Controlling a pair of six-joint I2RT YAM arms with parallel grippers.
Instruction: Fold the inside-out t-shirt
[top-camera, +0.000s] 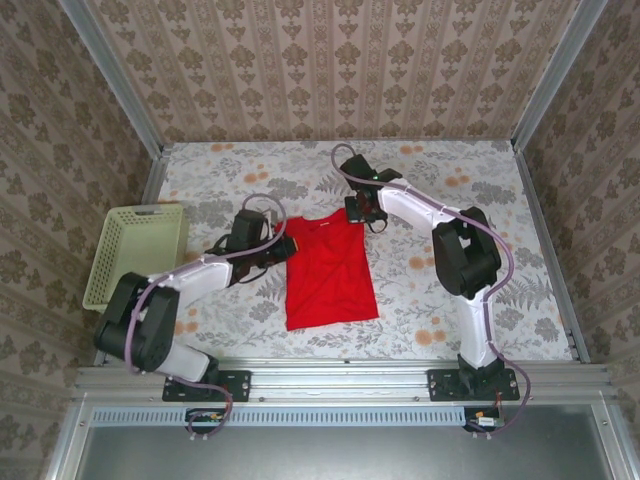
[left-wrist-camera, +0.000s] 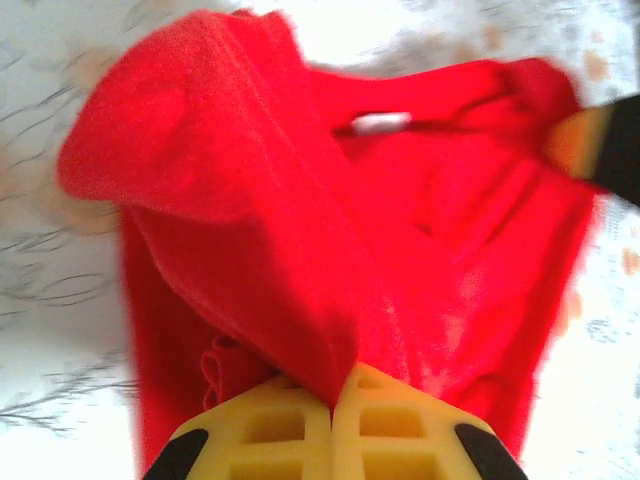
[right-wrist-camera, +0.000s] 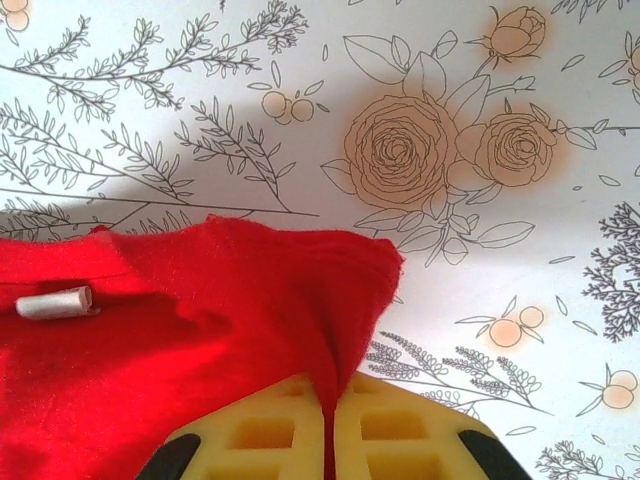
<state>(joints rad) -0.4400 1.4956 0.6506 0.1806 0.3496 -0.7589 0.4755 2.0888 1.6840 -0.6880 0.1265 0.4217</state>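
The inside-out t-shirt (top-camera: 330, 272) is bright red and lies as a narrow folded panel in the middle of the flowered table, hem toward the arms. My left gripper (top-camera: 288, 246) is shut on the shirt's upper left edge; in the left wrist view red cloth (left-wrist-camera: 300, 260) rises bunched from between the yellow fingers (left-wrist-camera: 270, 425). My right gripper (top-camera: 358, 210) is shut on the upper right corner by the collar. In the right wrist view a pinch of shirt (right-wrist-camera: 330, 330) runs down between the yellow fingers (right-wrist-camera: 400, 430), and a white label (right-wrist-camera: 55, 302) shows at the left.
A pale yellow-green plastic basket (top-camera: 135, 252) stands at the table's left edge, beside the left arm. Metal frame posts and patterned walls close in the table on three sides. Bare flowered tabletop (top-camera: 470, 290) lies to the right of the shirt.
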